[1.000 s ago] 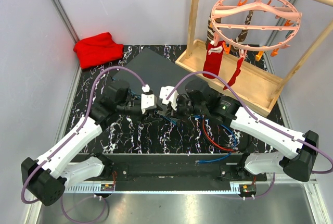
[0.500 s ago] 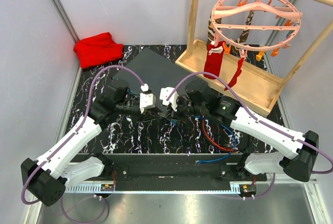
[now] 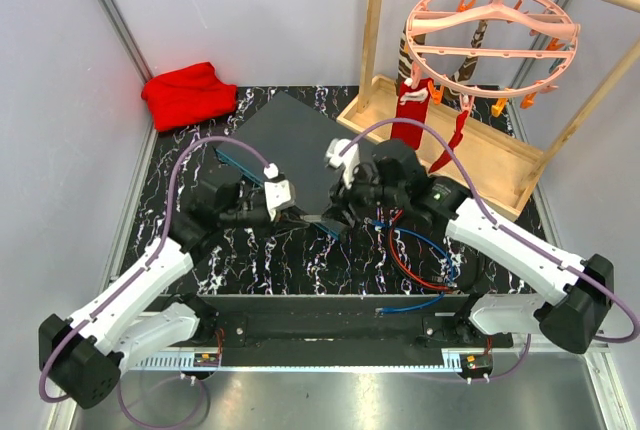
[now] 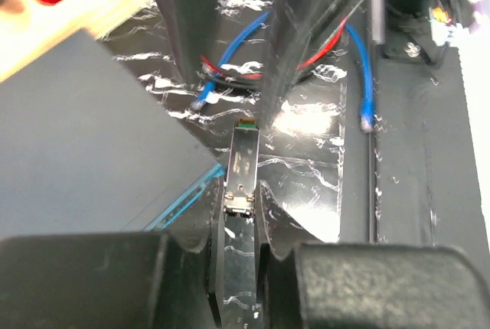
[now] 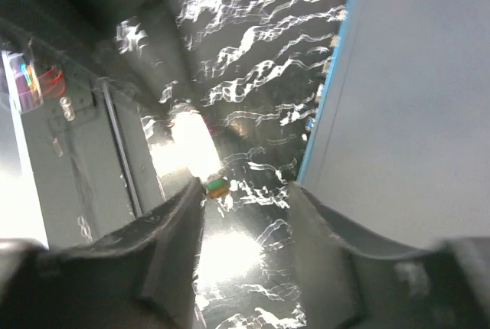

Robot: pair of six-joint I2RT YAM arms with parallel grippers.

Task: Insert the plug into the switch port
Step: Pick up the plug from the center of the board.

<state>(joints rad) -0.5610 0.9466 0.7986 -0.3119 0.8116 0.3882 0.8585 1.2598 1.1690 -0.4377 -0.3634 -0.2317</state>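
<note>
Your left gripper (image 4: pixel 242 226) is clenched on the plug (image 4: pixel 243 161), a slim metal module that juts forward from between the fingers in the lower middle of the left wrist view. The plug's green-edged tip points toward the top of that frame. It is held high above the corner of the switch (image 4: pixel 84 138), where the thin teal front edge runs in from the lower left. The plug does not touch that edge.

Your right gripper (image 5: pixel 245 190) is released, its fingers spread with the plug's green-edged tip between them. In the right wrist view the switch fills the right side, and its teal edge drops from the top toward the middle.

From above, the switch lies flat on the counter (image 3: pixel 260 260) near the middle of the frame. Both grippers are close together high above its lower corner.

Loose blue cables (image 4: pixel 366 76) and a red cable (image 3: pixel 398 258) lie on the counter to the lower right. A red cloth (image 3: pixel 188 93) sits at the upper left. A wooden rack (image 3: pixel 500 165) with a pink hanger (image 3: pixel 412 30) stands at the upper right.
</note>
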